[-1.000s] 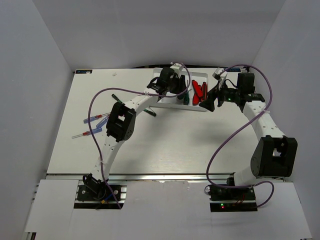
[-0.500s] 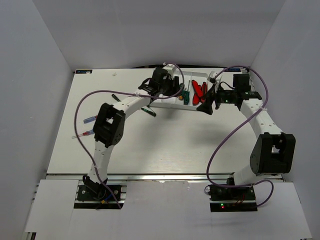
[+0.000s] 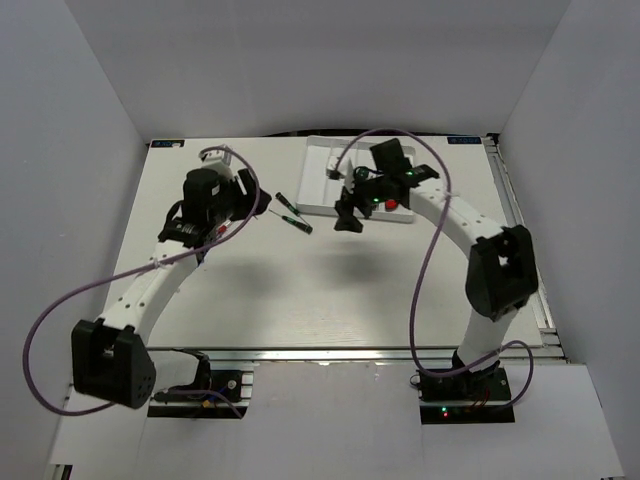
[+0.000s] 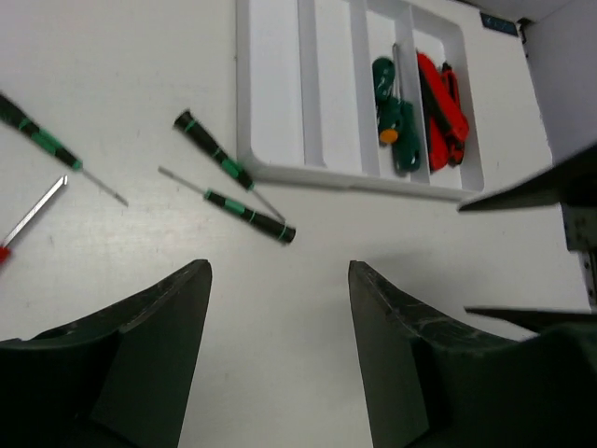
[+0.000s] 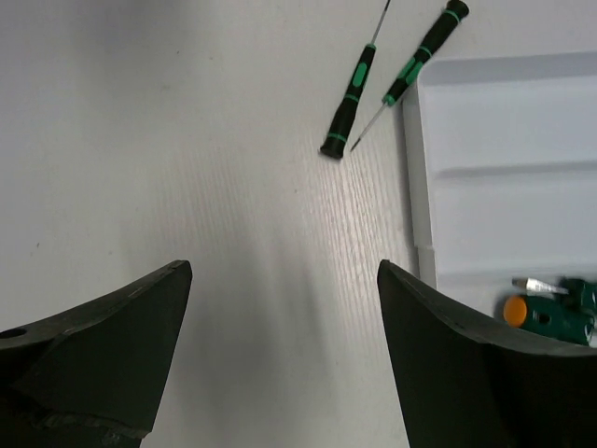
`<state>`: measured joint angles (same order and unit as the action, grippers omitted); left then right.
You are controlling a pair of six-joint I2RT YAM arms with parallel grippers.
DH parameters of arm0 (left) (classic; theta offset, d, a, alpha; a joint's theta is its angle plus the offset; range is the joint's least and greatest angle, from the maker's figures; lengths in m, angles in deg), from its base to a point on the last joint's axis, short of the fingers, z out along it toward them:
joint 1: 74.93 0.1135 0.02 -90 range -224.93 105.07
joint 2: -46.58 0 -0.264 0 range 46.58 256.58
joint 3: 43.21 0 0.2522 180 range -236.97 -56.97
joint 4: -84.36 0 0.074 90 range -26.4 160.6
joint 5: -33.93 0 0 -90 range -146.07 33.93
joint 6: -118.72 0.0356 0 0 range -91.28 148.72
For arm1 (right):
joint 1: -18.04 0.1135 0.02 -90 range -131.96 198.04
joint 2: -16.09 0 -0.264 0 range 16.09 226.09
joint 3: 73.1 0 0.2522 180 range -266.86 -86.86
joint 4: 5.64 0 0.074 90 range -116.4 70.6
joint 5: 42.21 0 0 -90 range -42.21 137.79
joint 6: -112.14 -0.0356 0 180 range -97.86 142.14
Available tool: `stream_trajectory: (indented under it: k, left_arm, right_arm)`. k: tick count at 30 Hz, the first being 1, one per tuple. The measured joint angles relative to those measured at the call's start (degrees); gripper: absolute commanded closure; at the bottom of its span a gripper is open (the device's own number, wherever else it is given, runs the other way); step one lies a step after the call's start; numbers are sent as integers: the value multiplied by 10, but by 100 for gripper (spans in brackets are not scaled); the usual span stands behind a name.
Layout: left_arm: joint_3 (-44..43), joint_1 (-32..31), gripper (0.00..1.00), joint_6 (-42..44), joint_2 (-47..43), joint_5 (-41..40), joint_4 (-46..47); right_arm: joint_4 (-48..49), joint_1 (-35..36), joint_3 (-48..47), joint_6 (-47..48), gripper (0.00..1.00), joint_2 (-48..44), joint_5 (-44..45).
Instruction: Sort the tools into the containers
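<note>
Between picks. Left end effector [image 4: 280, 269] spread, empty; right end effector [image 5: 284, 266] spread wide, empty too. Two slim screwdrivers [image 4: 250, 206] lie on table [image 4: 140, 75] just beside tray [image 4: 326, 177]. Utility knives [image 4: 442, 103] and green-handled drivers [image 4: 394, 117] are in neighbouring compartments. Next, prob.: descend, pinch one slim driver's handle.

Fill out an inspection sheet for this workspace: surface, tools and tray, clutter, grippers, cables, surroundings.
Surface: white table, no spills seen.
Job's things: white tray holds green screwdrivers in the third compartment from the left in the left wrist view and red utility knives in the fourth. Two black-and-green precision screwdrivers lie loose beside the tray, a third precision screwdriver and a red-handled screwdriver farther off.
Clutter: nothing seen.
Grippers: left gripper open, empty; right gripper open, empty.
Cables: purple cables loop along both arms.
Surroundings: plain white walls.
</note>
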<state>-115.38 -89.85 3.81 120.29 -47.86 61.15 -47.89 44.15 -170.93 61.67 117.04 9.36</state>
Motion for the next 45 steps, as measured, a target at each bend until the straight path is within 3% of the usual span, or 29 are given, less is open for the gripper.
stream_trajectory:
  k: [11, 17, 22, 31, 45]
  left_arm:
    - [114, 2, 11, -52, -207, -49, -106]
    - [138, 2, 7, -72, -278, -90, -132]
    - [139, 2, 7, -78, -282, -108, -141]
    - [139, 2, 7, -86, -271, -110, -146]
    - [145, 2, 7, -95, -267, -110, -145]
  right_arm:
    - [3, 102, -246, -129, 14, 236, 147]
    - [4, 122, -269, -153, 16, 299, 204]
    - [8, 130, -276, -153, 20, 328, 235]
    - [21, 136, -289, -146, 39, 337, 244]
    - [33, 145, -289, -134, 44, 360, 251]
